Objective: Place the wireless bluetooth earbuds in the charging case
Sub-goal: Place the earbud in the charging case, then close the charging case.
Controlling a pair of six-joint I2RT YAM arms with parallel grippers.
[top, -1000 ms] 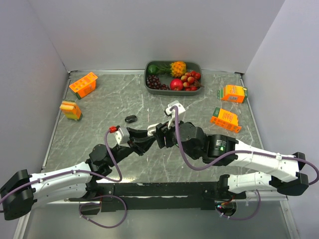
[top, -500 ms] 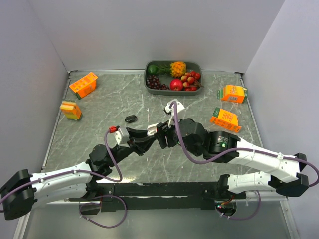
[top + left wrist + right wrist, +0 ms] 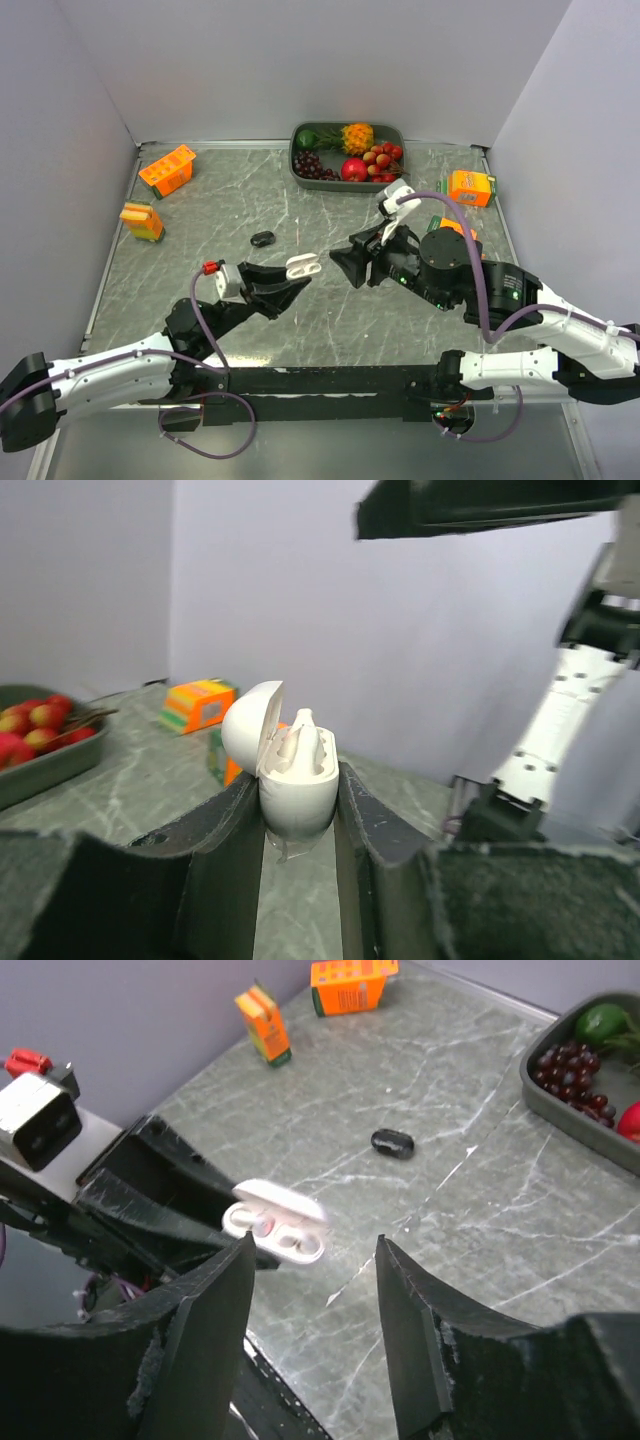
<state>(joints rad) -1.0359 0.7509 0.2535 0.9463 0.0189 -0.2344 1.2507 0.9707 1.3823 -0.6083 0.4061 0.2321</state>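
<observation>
The left jaws are squeezed tight on the white charging case (image 3: 298, 790). They hold it up off the counter (image 3: 220, 210), between the two arms. Its lid (image 3: 250, 725) is tipped open. A white earbud (image 3: 300, 742) sits inside with its stem poking up. I cannot tell if a second one is in beside it.

The right jaws are spread apart and hold nothing. They point at the case, which is just to their left in the top view. From the right wrist, the case is ahead and a bit to the left. Its long side runs across the view, and its open top faces the jaws.

A small black oval thing (image 3: 263, 239) lies flat on the counter. It is farther left and a little farther back than the case. I cannot tell if it is a bud or another case. The left jaws are closer to it, but they are busy. I think the free right jaws will go back to the held case next.

The four orange cartons (image 3: 167, 169) have print on them, but it is too small to read. I see no name on the case. A fruit tray (image 3: 340, 186) sits at the back.
</observation>
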